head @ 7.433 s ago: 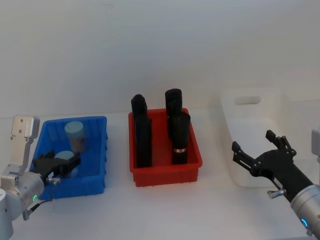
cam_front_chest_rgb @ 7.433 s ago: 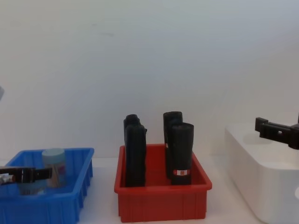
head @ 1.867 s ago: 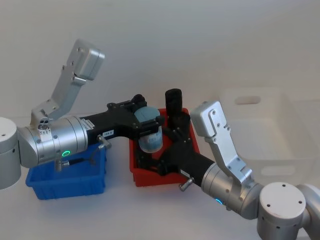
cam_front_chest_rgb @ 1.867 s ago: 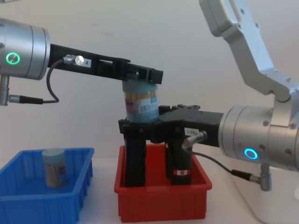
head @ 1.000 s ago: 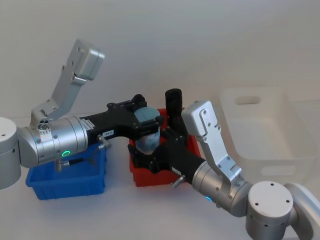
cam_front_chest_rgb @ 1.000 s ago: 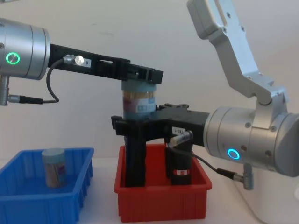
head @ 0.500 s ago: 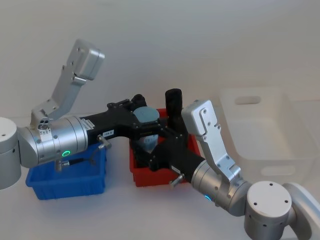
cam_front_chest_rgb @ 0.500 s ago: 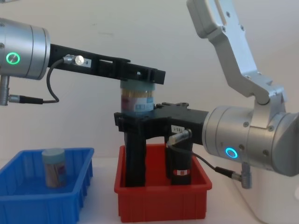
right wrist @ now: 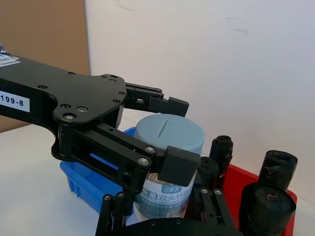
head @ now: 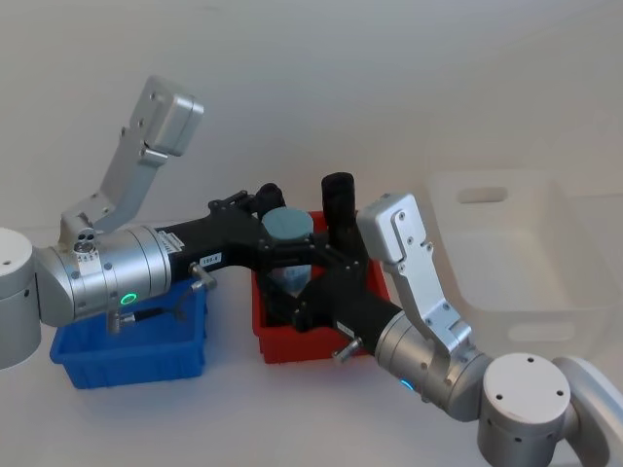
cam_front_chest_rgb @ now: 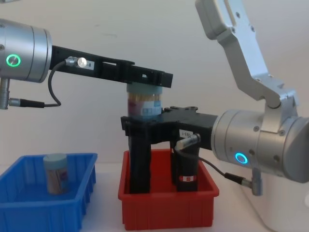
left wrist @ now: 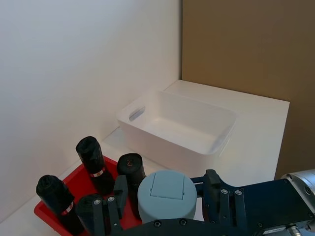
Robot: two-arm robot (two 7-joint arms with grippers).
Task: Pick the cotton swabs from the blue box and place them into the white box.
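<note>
One jar of cotton swabs (cam_front_chest_rgb: 143, 104), clear with a pale blue lid, hangs above the red bin. My right gripper (cam_front_chest_rgb: 145, 123) is shut on its lower half. My left gripper (cam_front_chest_rgb: 147, 79) is at lid height and open, its fingers (right wrist: 179, 164) flanking the lid (left wrist: 166, 196) with small gaps. A second jar (cam_front_chest_rgb: 55, 172) stands upright in the blue box (cam_front_chest_rgb: 29, 212) at the left. The white box (head: 506, 243) sits at the far right with nothing visible in it.
Directly under the held jar, a red bin (cam_front_chest_rgb: 166, 212) holds several tall black rolls (cam_front_chest_rgb: 186, 164) with red-white labels. Both forearms cross over the table's middle. A white wall closes off the back.
My right gripper has slid in and shut around the jar's lower part. My left gripper's fingers have spread slightly at the lid, and the jar now stands more upright.
</note>
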